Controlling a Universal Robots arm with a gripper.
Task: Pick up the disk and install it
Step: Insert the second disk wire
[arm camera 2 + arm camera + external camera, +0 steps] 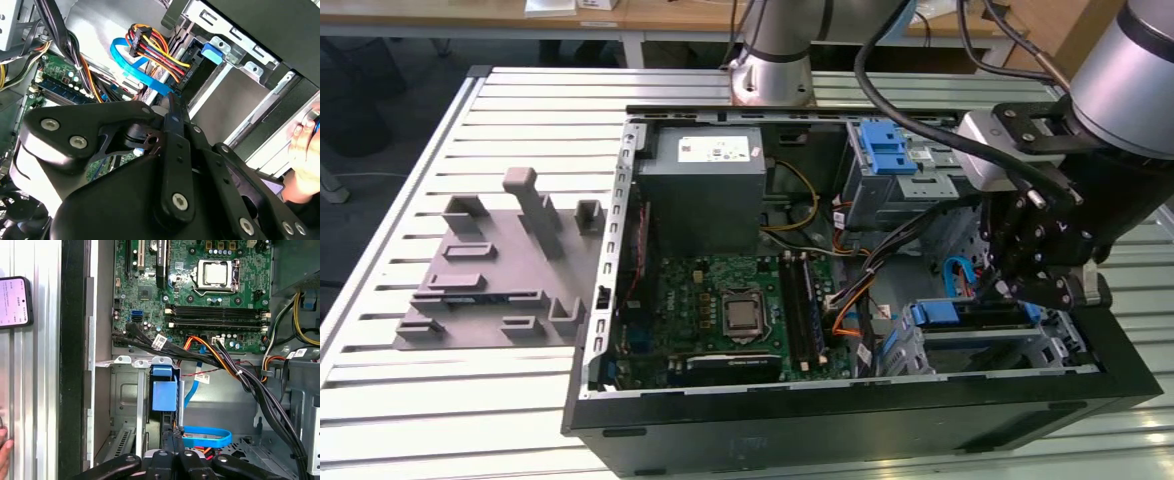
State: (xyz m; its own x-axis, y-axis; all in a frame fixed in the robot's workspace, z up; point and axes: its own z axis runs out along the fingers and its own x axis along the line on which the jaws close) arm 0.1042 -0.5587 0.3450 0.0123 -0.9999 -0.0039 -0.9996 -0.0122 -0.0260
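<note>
**Second wrist view.** Nearest the lens is the black linkage of the end effector [172, 107]. It hangs inside the open computer case, close to a blue flat cable [135, 67] and a bundle of coloured power leads [155, 50]. It is together and clamped on nothing. A person's hand [305, 150] shows outside the case wall.

**First wrist view.** The end effector [172, 437] stands just at the end of the disk [164, 395]. The disk is seen edge-on, blue bracket uppermost, standing in the silver drive cage [125, 390] beside the motherboard [200, 290]. Contact cannot be confirmed. A phone [15, 302] lies on the bench [40, 390].

**Exterior view.** The case [854, 420] sits mid-bench. The disk [981, 318] lies in the case corner towards the bench's near edge, on the exterior view's right, and the end effector [1021, 290] is directly over it. A grey fixture [494, 270] rests towards the opposite edge.

**Handling assessment.** The disk is judged rigid, dense for its size, smooth-sided and sensitive to shock. It is best held across its long side edges or bracket rails, clear of the label face and the connector end.
</note>
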